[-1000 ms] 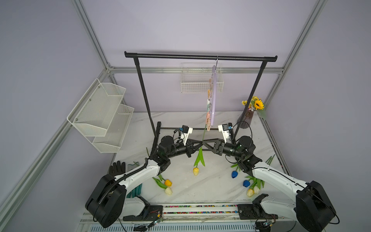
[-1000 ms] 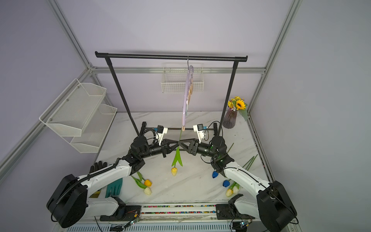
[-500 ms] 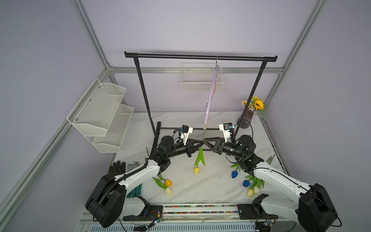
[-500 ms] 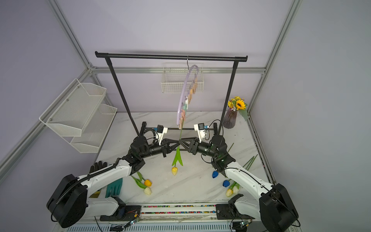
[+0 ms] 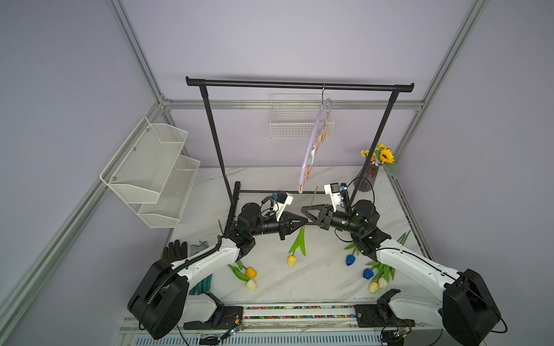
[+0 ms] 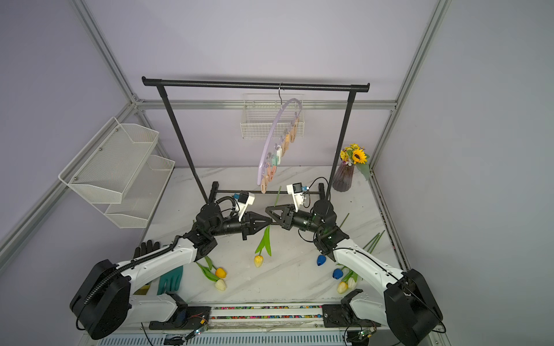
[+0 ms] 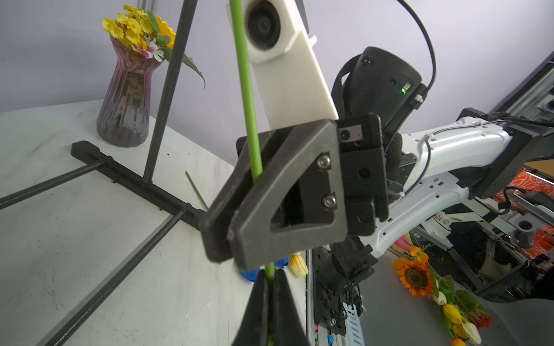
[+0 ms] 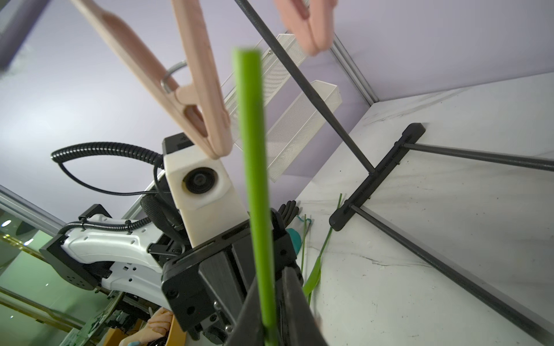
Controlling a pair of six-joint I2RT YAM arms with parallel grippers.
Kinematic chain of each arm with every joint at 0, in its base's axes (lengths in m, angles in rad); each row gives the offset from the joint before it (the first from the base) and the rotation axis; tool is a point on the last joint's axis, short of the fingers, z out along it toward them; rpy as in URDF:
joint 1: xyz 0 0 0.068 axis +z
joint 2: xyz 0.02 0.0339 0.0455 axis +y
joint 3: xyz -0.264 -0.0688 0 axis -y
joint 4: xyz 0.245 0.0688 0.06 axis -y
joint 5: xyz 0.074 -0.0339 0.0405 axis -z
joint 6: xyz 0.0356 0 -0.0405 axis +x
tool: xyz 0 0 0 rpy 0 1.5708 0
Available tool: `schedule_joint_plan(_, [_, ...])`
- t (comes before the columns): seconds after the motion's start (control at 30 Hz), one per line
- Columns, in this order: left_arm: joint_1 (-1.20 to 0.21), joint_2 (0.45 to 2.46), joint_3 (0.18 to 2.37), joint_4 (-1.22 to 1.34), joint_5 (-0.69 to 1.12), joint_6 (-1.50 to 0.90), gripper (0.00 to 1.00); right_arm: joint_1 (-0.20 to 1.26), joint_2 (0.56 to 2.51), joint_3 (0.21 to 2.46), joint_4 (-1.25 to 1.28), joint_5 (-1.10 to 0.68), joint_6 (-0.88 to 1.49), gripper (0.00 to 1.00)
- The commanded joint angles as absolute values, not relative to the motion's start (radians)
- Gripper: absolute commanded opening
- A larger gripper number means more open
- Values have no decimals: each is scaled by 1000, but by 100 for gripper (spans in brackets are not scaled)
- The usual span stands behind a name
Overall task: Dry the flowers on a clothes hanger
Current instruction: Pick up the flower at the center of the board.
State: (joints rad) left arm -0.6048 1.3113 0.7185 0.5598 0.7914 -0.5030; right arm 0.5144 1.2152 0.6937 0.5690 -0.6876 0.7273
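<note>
A yellow tulip [image 5: 291, 260] hangs head down above the table, its green stem [image 7: 248, 90] running up between both grippers. My left gripper [image 5: 305, 221] is shut on the stem [image 6: 266, 236] just above the leaves. My right gripper [image 5: 302, 209] is shut on the same stem [image 8: 251, 134] slightly higher. The stem's cut end stands beside the lowest peach clothespin [image 8: 198, 104], apart from it. The lilac clothes hanger [image 6: 272, 134] hangs tilted from the rack bar. Other flowers lie on the table: orange [image 5: 251, 272], cream [image 5: 251, 285], blue [image 5: 349, 260].
The black garment rack [image 5: 299, 85] spans the back, its base bars [image 7: 126, 176] on the marble table. White wire baskets [image 5: 150, 167] hang at left. A sunflower vase [image 5: 370, 176] stands back right. A black glove [image 5: 175, 250] and a teal glove [image 6: 171, 280] lie front left.
My right gripper has closed on the stem just above the left gripper's hold. The hanger has turned on its hook from edge-on, showing more of its curve and clothespins.
</note>
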Motion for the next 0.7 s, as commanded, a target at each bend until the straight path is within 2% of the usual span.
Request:
schedule_joint_plan(0.0, [-614, 1304, 763, 592, 866, -493, 0, 514, 1204, 713, 578, -672, 719, 0])
schedule_joint_plan(0.1, [-614, 1303, 766, 582, 847, -494, 0, 514, 1194, 707, 567, -670, 705, 0])
schedule_joint_plan(0.13, [-614, 1301, 766, 577, 835, -494, 7, 514, 1191, 708, 559, -672, 697, 0])
schedule_joint_plan(0.27, [-613, 1277, 767, 521, 764, -462, 52, 514, 1157, 712, 486, -663, 620, 0])
schedule_joint_plan(0.33, [-611, 1260, 768, 494, 727, -441, 64, 514, 1134, 718, 429, -650, 565, 0])
schedule_joint_plan(0.4, [-595, 1240, 776, 453, 704, -419, 70, 514, 1116, 733, 348, -628, 502, 0])
schedule_joint_plan(0.57, [-543, 1166, 796, 362, 662, -331, 75, 513, 1082, 753, 230, -606, 367, 0])
schedule_joint_plan(0.67, [-517, 1120, 831, 275, 580, -271, 75, 506, 1086, 763, 217, -605, 323, 0])
